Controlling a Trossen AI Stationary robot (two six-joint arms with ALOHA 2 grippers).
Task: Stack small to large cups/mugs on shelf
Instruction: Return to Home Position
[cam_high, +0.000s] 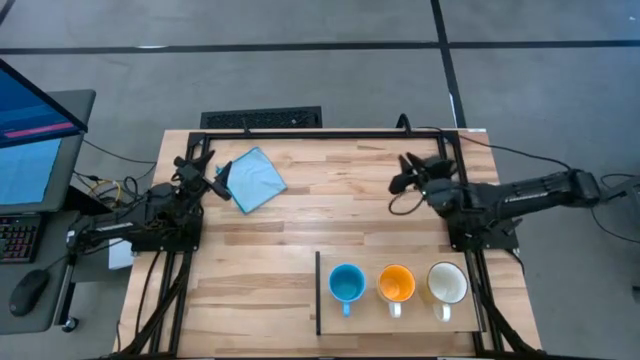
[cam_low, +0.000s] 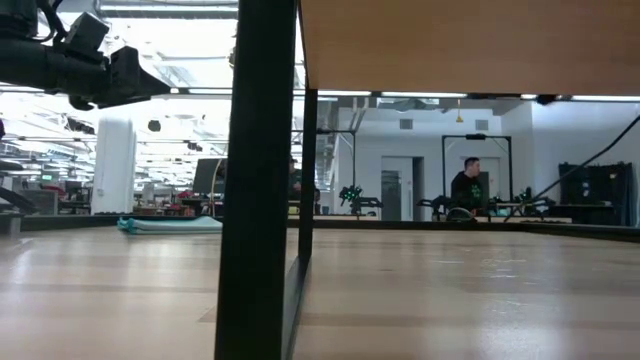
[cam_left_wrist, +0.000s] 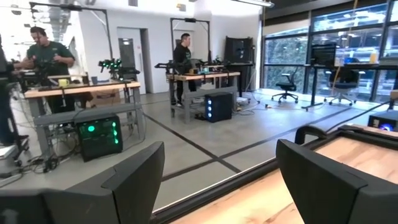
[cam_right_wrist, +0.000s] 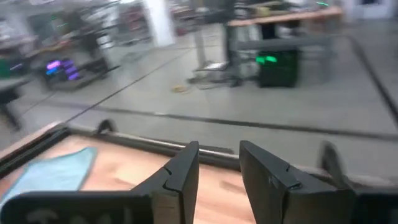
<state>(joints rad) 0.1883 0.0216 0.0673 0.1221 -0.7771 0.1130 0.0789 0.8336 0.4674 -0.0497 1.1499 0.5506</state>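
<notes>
Three mugs stand upright on their bases in a row on the light-wood shelf at the table's near right: a light-blue mug, an orange mug and a white mug, handles toward the near edge. My left gripper is open and empty at the far left, beside a blue cloth; its fingers stand wide apart in the left wrist view. My right gripper is at the far right, above the table, with a narrow gap between its fingers, and is empty.
The blue cloth lies flat on the table's far left part and also shows in the right wrist view. A black frame rail runs along the far edge. In the low view the shelf's dark edge stands close. People stand in the room behind.
</notes>
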